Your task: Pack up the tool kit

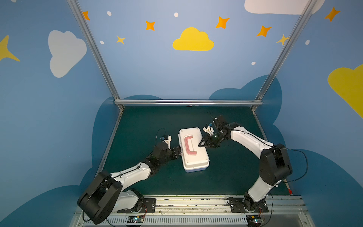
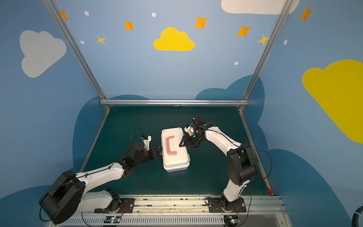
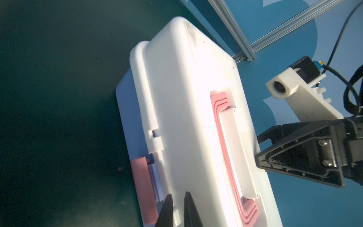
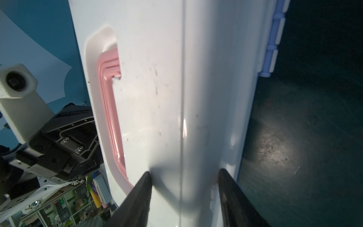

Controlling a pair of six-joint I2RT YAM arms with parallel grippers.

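**A:** Where is the tool kit (image 1: 194,149)?

**B:** Mid-table (image 1: 137,121), lying flat with its lid closed, between the two arms.

**A:** Start on the left.

**B:** The left gripper (image 3: 177,196) has its jaws drawn almost together, with only a thin slit between them. Its tips sit at the lid's edge, just beside the pink latch (image 3: 143,188). I cannot tell whether they nip the rim, nor whether the latch is snapped home.

**A:** And the lid (image 3: 186,110)?

**B:** It is white, hard moulded plastic, smooth and likely slippery under pads. The pink handle (image 3: 221,137) lies folded flat in its recess. I judge that the place to lift from, once the latch holds.

**A:** The right side?

**B:** The right gripper (image 4: 184,173) stands about half open and grasps nothing. Its tips are on the lid top, between the handle and the lavender hinge (image 4: 272,59), as if pressing down.

**A:** Contents?

**B:** Hidden, because the box is closed. No tool lies loose on the table. It is probably a light shell with metal pieces that could shift, so keep it level.
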